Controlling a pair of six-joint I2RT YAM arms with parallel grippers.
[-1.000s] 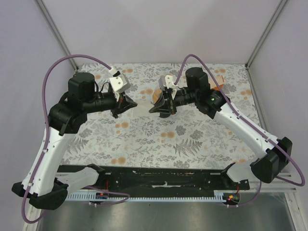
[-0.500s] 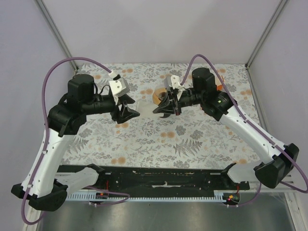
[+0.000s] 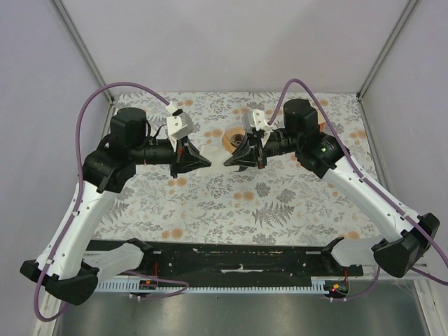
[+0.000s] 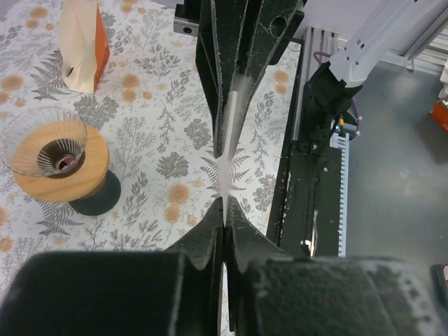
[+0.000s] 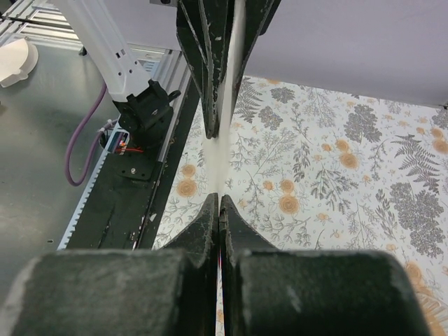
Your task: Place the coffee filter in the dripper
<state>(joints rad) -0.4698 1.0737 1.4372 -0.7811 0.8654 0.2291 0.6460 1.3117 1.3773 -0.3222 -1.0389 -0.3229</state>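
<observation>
One coffee filter (image 4: pixel 225 168), one dripper (image 4: pixel 59 166), one orange-and-white box (image 4: pixel 84 42), and two pincers (left pincer (image 3: pixel 207 160), right pincer (image 3: pixel 227 161))

Edge-on coffee filter (image 4: pixel 225 157) in left gripper (image 4: pixel 224 204)

White coffee filter (image 4: pixel 229 133) held aloft edge-on; orange-brown dripper (image 4: pixel 87 173) upright nearby.

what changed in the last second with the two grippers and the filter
The left gripper let go of the coffee filter, opened, moved in towards the right gripper and closed on the filter again. The right gripper stayed shut on the filter throughout, and the dripper stayed put.
</observation>
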